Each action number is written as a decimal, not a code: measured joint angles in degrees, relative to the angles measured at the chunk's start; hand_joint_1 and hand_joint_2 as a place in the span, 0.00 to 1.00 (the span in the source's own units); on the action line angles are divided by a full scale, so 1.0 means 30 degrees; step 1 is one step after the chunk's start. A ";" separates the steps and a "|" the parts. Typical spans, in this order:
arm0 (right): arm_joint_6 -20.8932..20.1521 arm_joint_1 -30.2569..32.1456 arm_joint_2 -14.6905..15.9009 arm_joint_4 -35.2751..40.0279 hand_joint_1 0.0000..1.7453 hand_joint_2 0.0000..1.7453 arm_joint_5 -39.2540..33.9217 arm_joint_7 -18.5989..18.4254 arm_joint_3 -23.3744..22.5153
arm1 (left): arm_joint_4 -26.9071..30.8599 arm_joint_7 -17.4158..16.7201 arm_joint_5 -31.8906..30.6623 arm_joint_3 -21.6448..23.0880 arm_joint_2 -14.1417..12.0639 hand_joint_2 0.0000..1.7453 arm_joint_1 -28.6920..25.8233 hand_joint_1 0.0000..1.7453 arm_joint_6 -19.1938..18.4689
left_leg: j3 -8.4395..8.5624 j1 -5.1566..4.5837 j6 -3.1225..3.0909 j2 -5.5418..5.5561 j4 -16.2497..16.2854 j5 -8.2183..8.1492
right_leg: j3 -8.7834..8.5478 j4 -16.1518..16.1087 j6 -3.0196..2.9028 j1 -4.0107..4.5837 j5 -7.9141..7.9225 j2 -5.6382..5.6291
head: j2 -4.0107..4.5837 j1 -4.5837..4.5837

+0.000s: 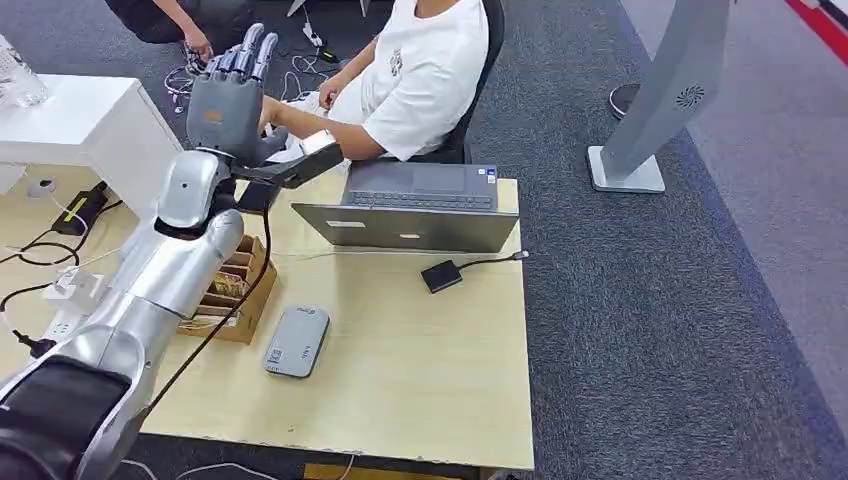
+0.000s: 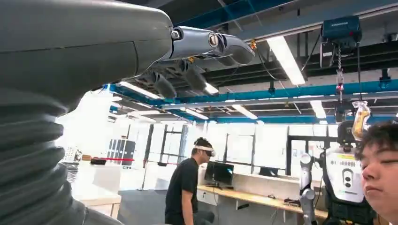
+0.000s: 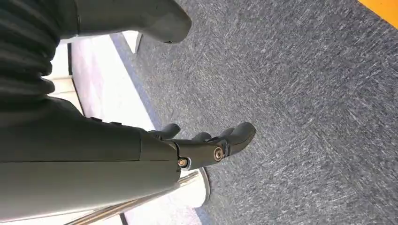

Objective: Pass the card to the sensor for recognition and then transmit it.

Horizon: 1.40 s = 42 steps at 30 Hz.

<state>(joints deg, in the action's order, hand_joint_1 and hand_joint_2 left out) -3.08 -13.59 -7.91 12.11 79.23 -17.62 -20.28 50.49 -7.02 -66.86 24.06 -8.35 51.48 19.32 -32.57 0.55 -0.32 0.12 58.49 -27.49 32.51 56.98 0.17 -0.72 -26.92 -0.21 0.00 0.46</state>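
My left hand (image 1: 228, 95) is raised high over the table's far left, fingers straight up and close together, back toward me. I see nothing in it. In the left wrist view the same hand (image 2: 117, 42) points at the ceiling with its fingers (image 2: 206, 43) stretched out and bare. A seated person (image 1: 425, 70) in a white shirt reaches a forearm (image 1: 310, 122) toward it; that person's hand is hidden behind mine. The flat grey sensor (image 1: 297, 341) lies on the wooden table (image 1: 430, 400). A cardboard box of cards (image 1: 232, 290) stands beside my arm. My right hand (image 3: 117, 154) hangs over carpet, fingers loosely apart, holding nothing.
A grey laptop (image 1: 420, 205) stands open at the table's far edge, facing the person. A small black device (image 1: 441, 275) on a cable lies in front of it. Cables and a power strip (image 1: 60, 300) lie at the left, a white desk (image 1: 80, 120) beyond. A grey stand (image 1: 660, 100) rises at the right.
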 joint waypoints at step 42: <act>0.2106 0.2567 0.0532 0.0022 0.00 1.00 -0.1348 0.1129 -0.0517 | 1.6669 0.1974 0.2565 -0.7038 -0.5574 1.00 -2.4842 0.00 -0.0642 | 0.0019 0.0024 0.0024 -0.0050 -0.0040 -0.0120 | -0.0004 -0.0007 -0.0038 0.0006 -0.0133 -0.0024 | 0.0000 0.0000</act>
<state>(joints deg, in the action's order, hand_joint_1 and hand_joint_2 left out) 3.23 -5.88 -6.32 12.17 75.19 -14.23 -21.84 100.50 -1.09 -59.17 2.95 -25.07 -23.04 17.40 -32.51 0.62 -0.25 -0.03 58.37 -27.85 32.49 56.96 0.05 -0.70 -27.32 -0.28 0.00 0.46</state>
